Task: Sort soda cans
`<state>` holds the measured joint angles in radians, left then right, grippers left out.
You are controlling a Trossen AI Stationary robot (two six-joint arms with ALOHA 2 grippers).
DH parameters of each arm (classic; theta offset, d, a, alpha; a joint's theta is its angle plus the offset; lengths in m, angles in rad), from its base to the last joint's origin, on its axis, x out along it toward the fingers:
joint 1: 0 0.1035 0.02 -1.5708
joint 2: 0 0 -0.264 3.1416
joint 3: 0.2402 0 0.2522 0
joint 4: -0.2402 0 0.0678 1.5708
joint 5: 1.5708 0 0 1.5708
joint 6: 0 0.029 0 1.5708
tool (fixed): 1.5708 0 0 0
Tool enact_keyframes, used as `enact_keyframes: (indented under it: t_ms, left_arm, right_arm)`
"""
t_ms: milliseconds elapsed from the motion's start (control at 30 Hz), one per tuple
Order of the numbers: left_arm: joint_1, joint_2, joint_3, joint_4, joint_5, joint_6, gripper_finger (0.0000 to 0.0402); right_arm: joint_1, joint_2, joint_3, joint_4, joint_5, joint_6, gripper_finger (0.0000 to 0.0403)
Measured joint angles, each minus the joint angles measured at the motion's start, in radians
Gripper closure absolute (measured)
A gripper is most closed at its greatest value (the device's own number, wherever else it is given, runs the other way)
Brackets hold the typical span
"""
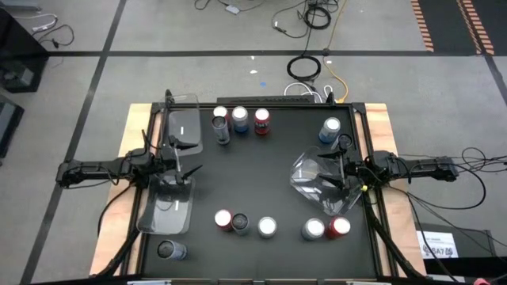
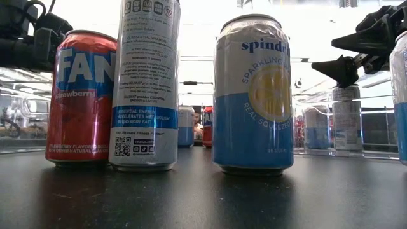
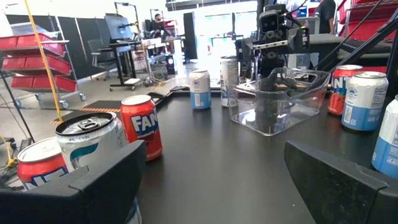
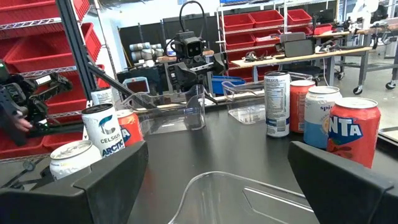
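Soda cans stand upright in groups on the black table. Four are at the far side [image 1: 239, 120], one sits far right [image 1: 331, 131], three stand near the middle [image 1: 240, 224], two near right [image 1: 326, 229], and one at the near left corner [image 1: 170, 251]. My left gripper [image 1: 190, 169] is open and hovers between two clear bins on the left. It faces the right clear bin, a white can closest. My right gripper [image 1: 331, 171] is open above the right clear bin [image 1: 310, 178], whose rim [image 4: 249, 193] shows between its fingers.
Two clear bins lie on the left, one far [image 1: 184, 127] and one near [image 1: 166, 207]. The table's middle [image 1: 253, 174] is bare black surface. In the low view a red can [image 2: 82, 98], a white can [image 2: 145, 83] and a blue can [image 2: 254, 95] stand close. Shelves and desks fill the room beyond.
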<state>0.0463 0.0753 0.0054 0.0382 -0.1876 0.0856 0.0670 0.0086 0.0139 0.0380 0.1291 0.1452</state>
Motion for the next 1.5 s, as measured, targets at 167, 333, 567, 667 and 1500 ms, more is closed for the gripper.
enact_keyframes:
  t_ms: [167,333,567,667,1500]
  left_arm:
    - [0.000,0.000,0.000,0.043,0.002,-0.102,0.0013]
    - [0.000,0.000,0.001,0.089,0.017,-0.343,0.0013]
    - [0.000,0.000,0.006,0.100,0.023,-0.465,0.0013]
    - [0.000,0.010,0.065,0.018,0.023,-0.462,0.0013]
    - [0.162,0.622,0.946,-0.534,-0.431,-0.533,0.0013]
  right_arm:
    - [0.000,0.000,0.000,0.000,0.000,0.000,0.0021]
    - [0.000,0.000,0.000,0.000,0.000,0.000,0.0021]
    - [0.000,0.000,0.000,0.000,0.000,0.000,0.0021]
    - [0.000,0.000,0.000,0.000,0.000,0.000,0.0021]
    - [0.000,0.000,0.000,0.000,0.000,0.000,0.0021]
